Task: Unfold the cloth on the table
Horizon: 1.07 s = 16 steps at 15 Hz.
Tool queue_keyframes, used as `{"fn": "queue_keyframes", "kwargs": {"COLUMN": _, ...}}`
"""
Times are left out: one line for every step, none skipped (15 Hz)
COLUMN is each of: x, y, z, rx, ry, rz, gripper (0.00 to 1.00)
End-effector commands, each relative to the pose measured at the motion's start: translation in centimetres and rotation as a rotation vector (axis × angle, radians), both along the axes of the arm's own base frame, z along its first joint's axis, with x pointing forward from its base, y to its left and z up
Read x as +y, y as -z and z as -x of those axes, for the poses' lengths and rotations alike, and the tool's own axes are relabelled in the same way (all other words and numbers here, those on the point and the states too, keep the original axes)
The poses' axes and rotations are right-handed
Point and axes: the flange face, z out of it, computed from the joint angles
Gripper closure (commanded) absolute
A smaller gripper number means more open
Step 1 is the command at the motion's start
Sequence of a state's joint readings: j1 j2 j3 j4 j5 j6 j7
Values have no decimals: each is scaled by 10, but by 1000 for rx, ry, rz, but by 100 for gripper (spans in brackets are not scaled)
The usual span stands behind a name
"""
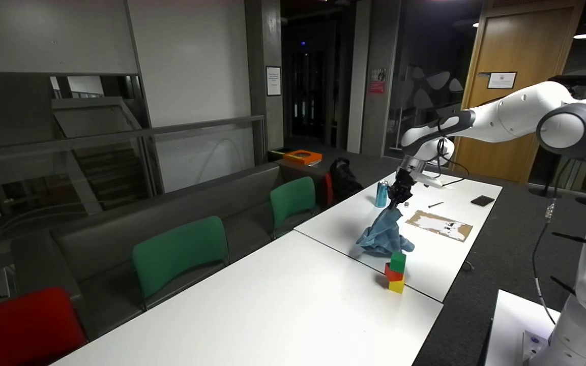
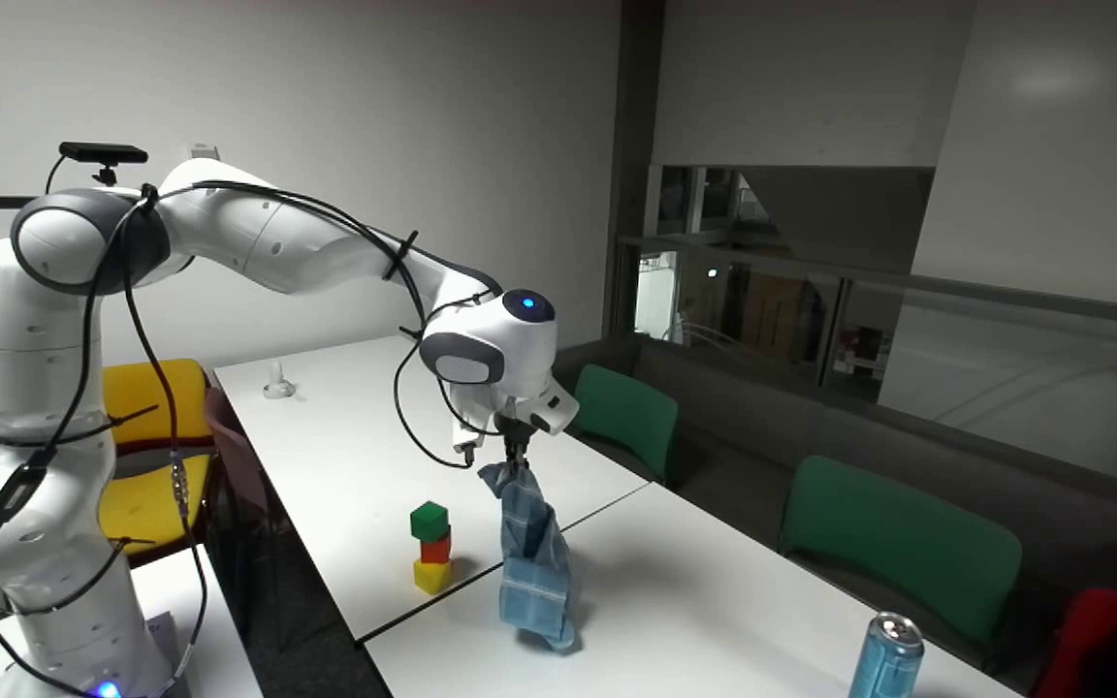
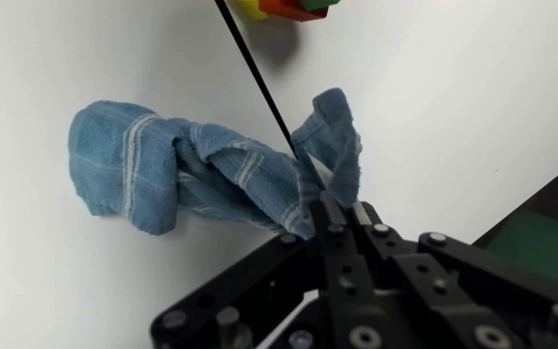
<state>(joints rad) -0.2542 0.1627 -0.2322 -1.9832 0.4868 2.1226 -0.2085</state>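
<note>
White tabletops (image 2: 714, 601) stretched beneath a striped blue towel (image 2: 534, 572), which hung bunched from the Robotiq gripper (image 3: 344, 206), its fingers pinching the upper end; near the towel, left in an exterior view, stood a green-red-yellow block stack (image 2: 435, 550).

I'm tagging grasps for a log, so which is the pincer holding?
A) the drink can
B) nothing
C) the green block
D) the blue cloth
D: in the wrist view a part of the blue cloth is pinched between the fingertips of the pincer, and in both exterior views the fabric trails down from there.
</note>
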Motion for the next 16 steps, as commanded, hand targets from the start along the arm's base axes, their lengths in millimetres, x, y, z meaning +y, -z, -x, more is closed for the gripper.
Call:
{"fn": "queue_keyframes", "kwargs": {"x": 12, "y": -18, "z": 17, "rx": 39, "ry": 60, "rz": 49, "gripper": 99}}
{"fn": "queue_keyframes", "kwargs": {"x": 10, "y": -21, "z": 15, "rx": 1, "ry": 186, "rz": 98, "gripper": 99}}
{"fn": "queue_keyframes", "kwargs": {"x": 8, "y": -22, "z": 16, "rx": -11, "ry": 227, "rz": 106, "gripper": 99}}
{"fn": "queue_keyframes", "kwargs": {"x": 8, "y": -25, "z": 17, "rx": -22, "ry": 278, "rz": 127, "gripper": 99}}
{"fn": "queue_keyframes", "kwargs": {"x": 7, "y": -25, "z": 18, "rx": -37, "ry": 325, "rz": 148, "gripper": 99}}
{"fn": "queue_keyframes", "kwargs": {"x": 4, "y": -25, "z": 18, "rx": -49, "ry": 373, "rz": 171, "gripper": 99}}
{"fn": "queue_keyframes", "kwargs": {"x": 1, "y": -25, "z": 18, "rx": -57, "ry": 420, "rz": 196, "gripper": 99}}
{"fn": "queue_keyframes", "kwargs": {"x": -2, "y": -22, "z": 18, "rx": -56, "ry": 464, "rz": 229, "gripper": 99}}
{"fn": "queue_keyframes", "kwargs": {"x": -4, "y": -20, "z": 19, "rx": -53, "ry": 508, "rz": 260, "gripper": 99}}
{"fn": "queue_keyframes", "kwargs": {"x": -7, "y": -16, "z": 20, "rx": -39, "ry": 548, "rz": 297, "gripper": 99}}
{"fn": "queue_keyframes", "kwargs": {"x": -7, "y": -14, "z": 21, "rx": -7, "ry": 567, "rz": 322, "gripper": 99}}
{"fn": "queue_keyframes", "kwargs": {"x": -6, "y": -13, "z": 24, "rx": 23, "ry": 549, "rz": 313, "gripper": 99}}
{"fn": "queue_keyframes", "kwargs": {"x": -2, "y": -14, "z": 25, "rx": 32, "ry": 509, "rz": 273, "gripper": 99}}
{"fn": "queue_keyframes", "kwargs": {"x": 0, "y": -14, "z": 27, "rx": 32, "ry": 493, "rz": 249, "gripper": 99}}
{"fn": "queue_keyframes", "kwargs": {"x": 0, "y": -14, "z": 28, "rx": 34, "ry": 480, "rz": 228, "gripper": 99}}
{"fn": "queue_keyframes", "kwargs": {"x": 1, "y": -14, "z": 28, "rx": 37, "ry": 464, "rz": 206, "gripper": 99}}
